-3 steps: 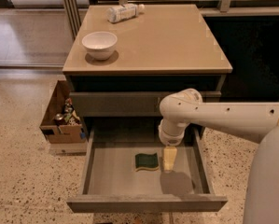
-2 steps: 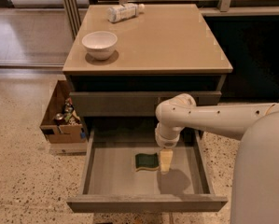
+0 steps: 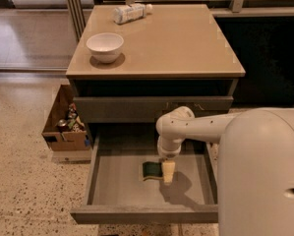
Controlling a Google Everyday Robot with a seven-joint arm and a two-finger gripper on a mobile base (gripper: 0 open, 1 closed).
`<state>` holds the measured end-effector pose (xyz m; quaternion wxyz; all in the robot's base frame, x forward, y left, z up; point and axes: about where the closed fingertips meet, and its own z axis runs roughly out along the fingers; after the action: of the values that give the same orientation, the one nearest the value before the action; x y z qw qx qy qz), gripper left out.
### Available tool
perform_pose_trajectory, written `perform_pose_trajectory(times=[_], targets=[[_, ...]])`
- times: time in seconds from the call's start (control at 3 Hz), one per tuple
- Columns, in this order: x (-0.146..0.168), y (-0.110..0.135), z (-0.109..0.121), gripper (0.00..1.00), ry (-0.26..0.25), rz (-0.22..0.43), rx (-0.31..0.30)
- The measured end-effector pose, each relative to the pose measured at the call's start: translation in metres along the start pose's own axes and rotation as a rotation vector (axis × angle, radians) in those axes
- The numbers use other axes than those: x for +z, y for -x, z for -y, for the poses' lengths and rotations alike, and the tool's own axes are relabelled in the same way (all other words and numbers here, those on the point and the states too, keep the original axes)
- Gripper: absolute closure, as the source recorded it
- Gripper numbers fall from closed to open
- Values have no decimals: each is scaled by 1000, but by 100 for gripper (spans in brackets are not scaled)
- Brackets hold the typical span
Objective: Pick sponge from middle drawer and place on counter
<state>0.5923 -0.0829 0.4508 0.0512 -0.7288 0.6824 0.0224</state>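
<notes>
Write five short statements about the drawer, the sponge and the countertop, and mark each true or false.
The sponge lies in the open middle drawer. True.
The gripper is down in the drawer beside the sponge. True.
The white bowl sits in the drawer. False: it stands on the counter.
The bottle stands upright. False: it lies on its side on the counter.
A cardboard box sits on the floor. True.
</notes>
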Motion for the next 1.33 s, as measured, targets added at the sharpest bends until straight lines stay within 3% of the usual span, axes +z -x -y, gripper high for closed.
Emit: perform_pose_trajectory(times=[0.67,1.33], targets=[[28,19,2,0,-10,-16,-30],[57,44,-6,0,-12,15,-67]])
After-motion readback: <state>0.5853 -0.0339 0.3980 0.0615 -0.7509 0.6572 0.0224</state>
